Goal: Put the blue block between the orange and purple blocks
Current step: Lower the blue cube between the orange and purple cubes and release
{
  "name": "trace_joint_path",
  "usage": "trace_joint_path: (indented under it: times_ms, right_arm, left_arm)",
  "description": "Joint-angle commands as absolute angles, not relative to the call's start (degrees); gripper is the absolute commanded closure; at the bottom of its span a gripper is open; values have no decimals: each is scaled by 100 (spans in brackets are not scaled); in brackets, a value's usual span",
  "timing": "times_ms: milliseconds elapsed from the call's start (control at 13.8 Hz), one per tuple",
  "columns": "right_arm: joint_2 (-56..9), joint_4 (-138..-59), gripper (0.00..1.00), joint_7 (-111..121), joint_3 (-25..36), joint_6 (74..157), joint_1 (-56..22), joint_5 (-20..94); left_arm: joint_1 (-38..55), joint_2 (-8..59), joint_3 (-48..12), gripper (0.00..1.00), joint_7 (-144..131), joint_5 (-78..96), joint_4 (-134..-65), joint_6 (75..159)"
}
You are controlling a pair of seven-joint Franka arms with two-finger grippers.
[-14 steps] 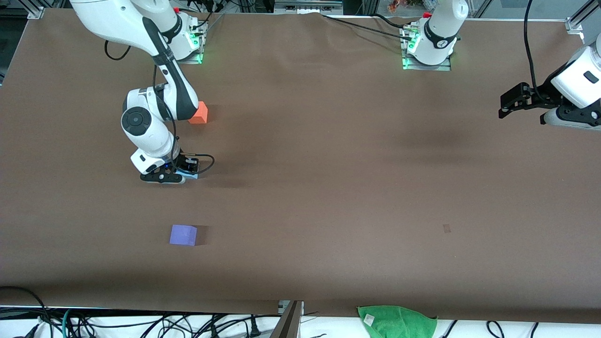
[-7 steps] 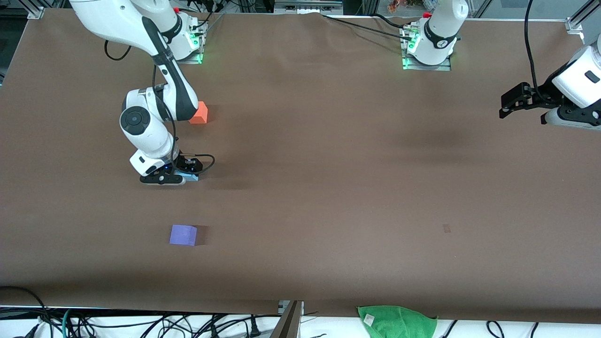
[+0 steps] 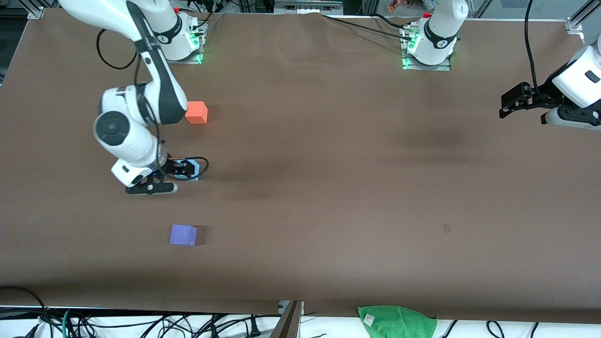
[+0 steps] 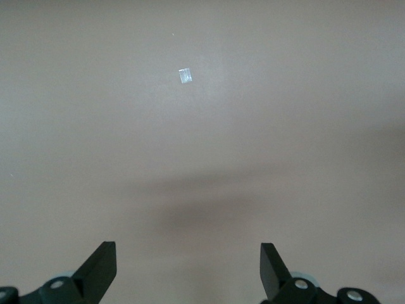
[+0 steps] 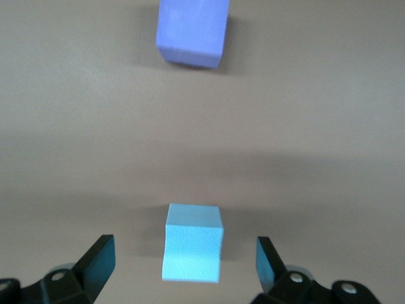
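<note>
- Since the earlier frames, the right arm has swung toward its own end of the table and lifted away; the right gripper (image 5: 183, 269), fingers spread wide, hangs over the small sky-blue matte cube (image 3: 191, 172), which rests free on the brown table (image 3: 328, 164).
- That blue block lies between the bright orange matte cube (image 3: 196, 112) and the violet-purple matte cube (image 3: 183, 234), apart from both.
- The open fingers are well above the block, so a sideways retreat would clear it.
- The left gripper (image 4: 188, 269) waits, fingers apart, over bare table near the left arm's end.
</note>
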State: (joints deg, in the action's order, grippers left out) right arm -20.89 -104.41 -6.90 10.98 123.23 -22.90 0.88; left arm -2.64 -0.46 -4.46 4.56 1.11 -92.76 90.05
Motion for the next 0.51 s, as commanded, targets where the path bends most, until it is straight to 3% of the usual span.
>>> trace_joint_path:
  times_ms: [0, 435]
  right_arm:
    - [-2109, -9478, 2, -212, 1081, 11157, -2066, 185]
    - [-2101, -8219, 2, 149, 1081, 9354, -1872, 132]
  left_arm:
    - [-264, -26, -457, 0, 483, 26, -9132, 8886]
    - [-264, -18, -466, 0, 475, 26, -9132, 8886]
